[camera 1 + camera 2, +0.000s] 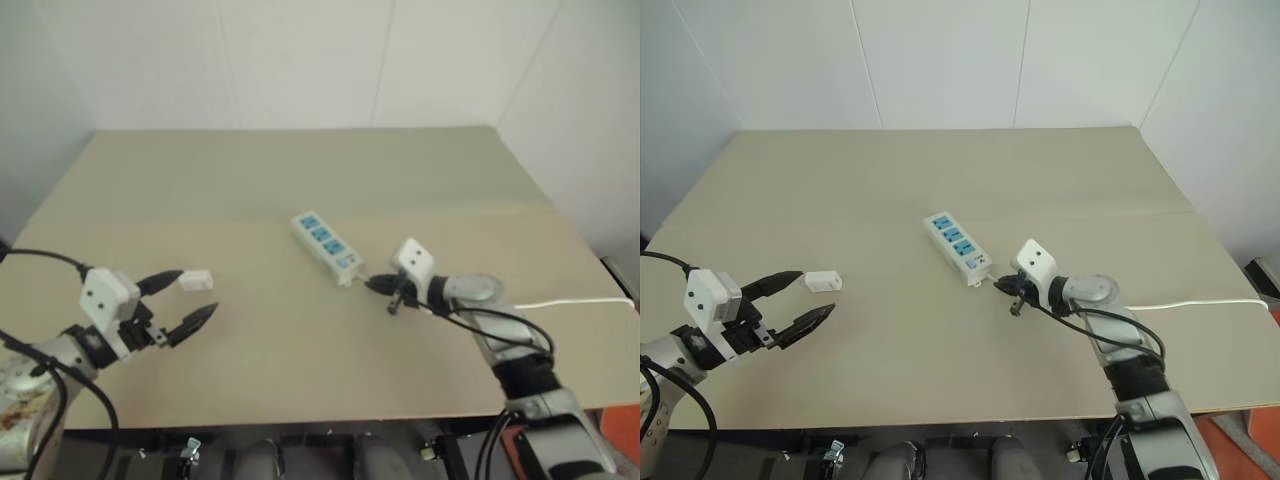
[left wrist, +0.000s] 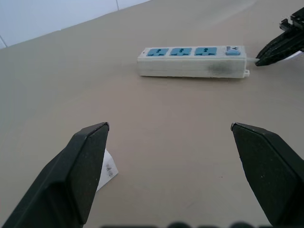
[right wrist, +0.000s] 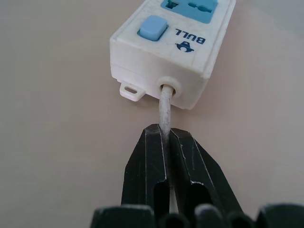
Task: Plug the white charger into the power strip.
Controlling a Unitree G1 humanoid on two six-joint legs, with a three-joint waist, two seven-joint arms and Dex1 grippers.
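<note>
Head views, desk (image 1: 300, 180): a plain beige top against white walls.
Head views, strip (image 1: 326, 246): a white bar with three blue sockets, lying flat and slanted near the middle of the desk, its switch end toward the right arm.
Head views, charger (image 1: 195, 280): a small white block on the desk at the left, just beside the tip of the left tool's upper finger; whether they touch cannot be told.
Head views, left tool (image 1: 190, 300): fingers spread wide apart, nothing between them, pointing across the desk toward the strip.
Head views, right tool (image 1: 1012, 288): fingers pressed together just off the strip's switch end.
Head views, cord (image 1: 575, 301): thin and white, trailing off to the desk's right edge.
Left wrist view: two black fingers (image 2: 78, 168) stand far apart; the charger peeks out by one of them, while the strip lies well ahead with the right tool's black tips at its switch end.
Right wrist view: the fingers are clamped on the cord right where it leaves the strip, next to the blue switch (image 3: 153, 26).
</note>
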